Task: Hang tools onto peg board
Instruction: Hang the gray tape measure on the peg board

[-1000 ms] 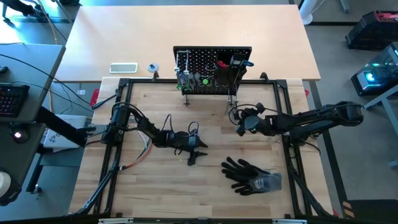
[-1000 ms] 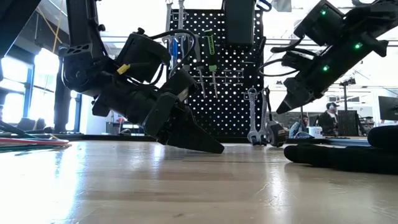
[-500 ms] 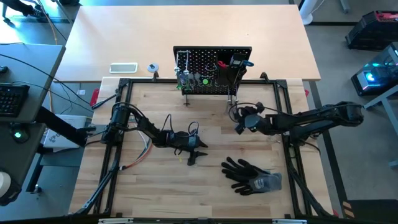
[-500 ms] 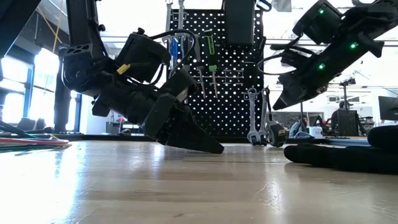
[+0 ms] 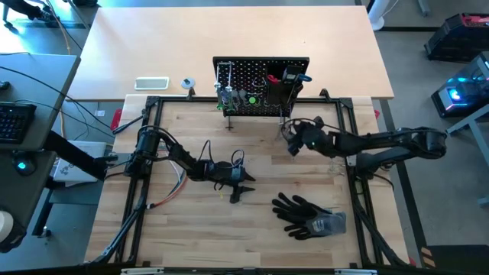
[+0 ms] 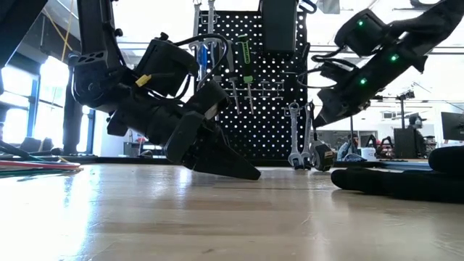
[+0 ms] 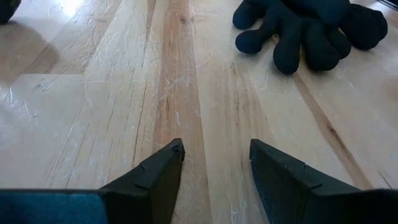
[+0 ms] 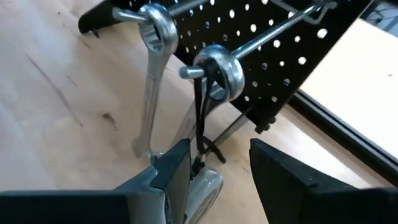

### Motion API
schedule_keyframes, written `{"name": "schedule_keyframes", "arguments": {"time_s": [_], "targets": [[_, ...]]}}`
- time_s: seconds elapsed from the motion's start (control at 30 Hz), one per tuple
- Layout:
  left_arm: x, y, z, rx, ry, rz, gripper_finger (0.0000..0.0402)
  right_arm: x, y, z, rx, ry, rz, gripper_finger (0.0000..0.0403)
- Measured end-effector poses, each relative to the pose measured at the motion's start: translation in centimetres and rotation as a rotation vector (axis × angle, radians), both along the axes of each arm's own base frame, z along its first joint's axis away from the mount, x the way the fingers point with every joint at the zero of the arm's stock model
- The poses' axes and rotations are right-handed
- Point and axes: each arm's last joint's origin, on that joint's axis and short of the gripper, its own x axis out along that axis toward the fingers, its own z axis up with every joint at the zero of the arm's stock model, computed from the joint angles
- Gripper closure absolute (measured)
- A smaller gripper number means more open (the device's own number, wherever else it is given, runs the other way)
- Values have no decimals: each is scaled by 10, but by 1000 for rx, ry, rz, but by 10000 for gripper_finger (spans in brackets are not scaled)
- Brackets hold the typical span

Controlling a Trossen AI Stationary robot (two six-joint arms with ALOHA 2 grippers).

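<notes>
Close against the peg board (image 5: 260, 86), the right gripper (image 8: 214, 163) stood with fingers apart at the hung tape measure, and a sideways nudge could have knocked it off its peg; the left gripper (image 7: 214, 162) rested open on the table.

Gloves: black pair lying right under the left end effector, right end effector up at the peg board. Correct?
Not quite. In the high view the gloves lie clear of the left end effector, farther right and nearer the front edge. The right end effector is at the peg board.
</notes>
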Motion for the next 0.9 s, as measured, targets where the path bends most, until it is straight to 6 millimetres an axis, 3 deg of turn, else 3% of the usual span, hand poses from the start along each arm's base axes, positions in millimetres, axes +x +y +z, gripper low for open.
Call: {"name": "schedule_keyframes", "arguments": {"time_s": [0.17,0.53,0.9], "targets": [[0,0,0,7,-1,-3,220,-2,-10,-1,30,1,15,262],[0,1,0,14,-2,-4,220,0,-14,2,49,-14,127,393],[0,0,0,7,-1,-3,220,2,-5,3,21,-5,132,402]]}}
